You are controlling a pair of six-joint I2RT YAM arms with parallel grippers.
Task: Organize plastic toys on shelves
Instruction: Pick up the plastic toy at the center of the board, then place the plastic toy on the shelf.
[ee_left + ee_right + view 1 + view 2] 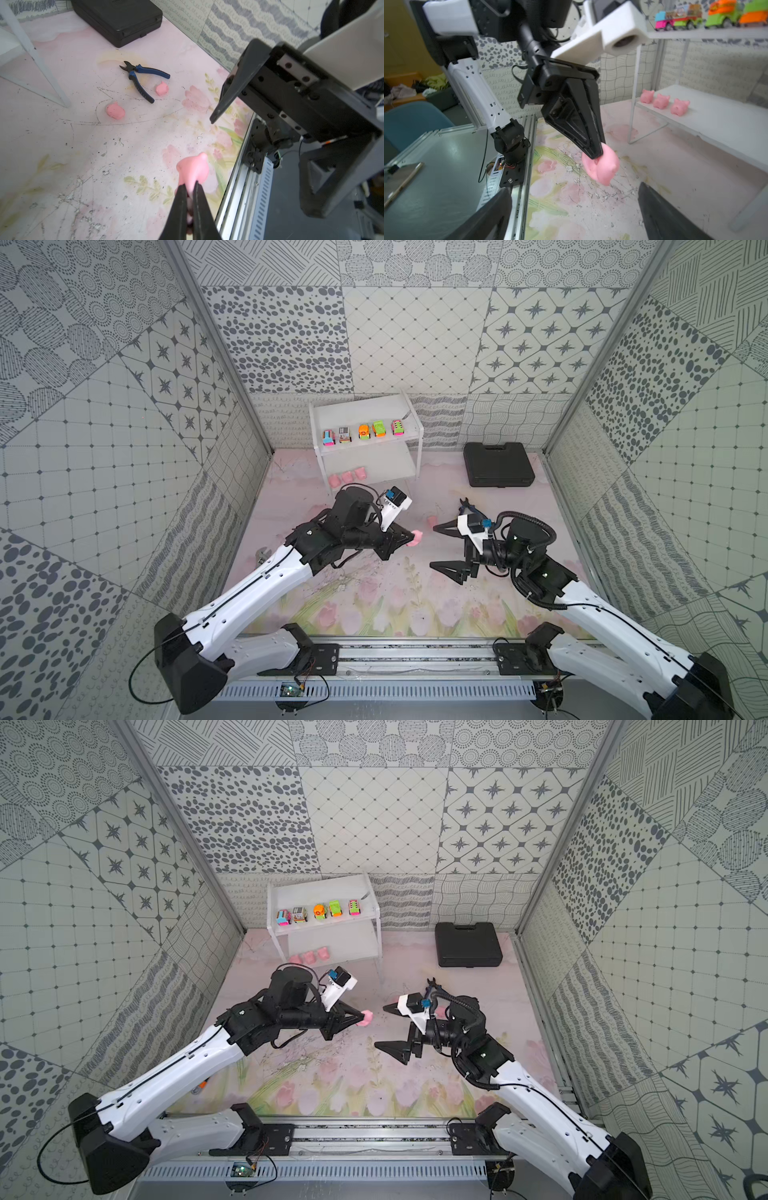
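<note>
my left pincer (pixel 410 536) clamps a pink pig (pixel 417 538) by one end, likely to join the pigs (pixel 347 477) on the lower shelf (pixel 388 464); my right pincer (pixel 433 546) gapes empty.

The pig (pixel 194 168) pinched in the black left gripper (pixel 190 185) is plain pink (as are the three pigs (pixel 661 101) beyond it). The right gripper (pixel 433 545) is black too. Past the left gripper, the white shelves (pixel 374 410) carry cars (pixel 363 432) in orange, green, pink. Beneath both grippers the mat (pixel 374 605) shows pale pink tulips with green leaves.
</note>
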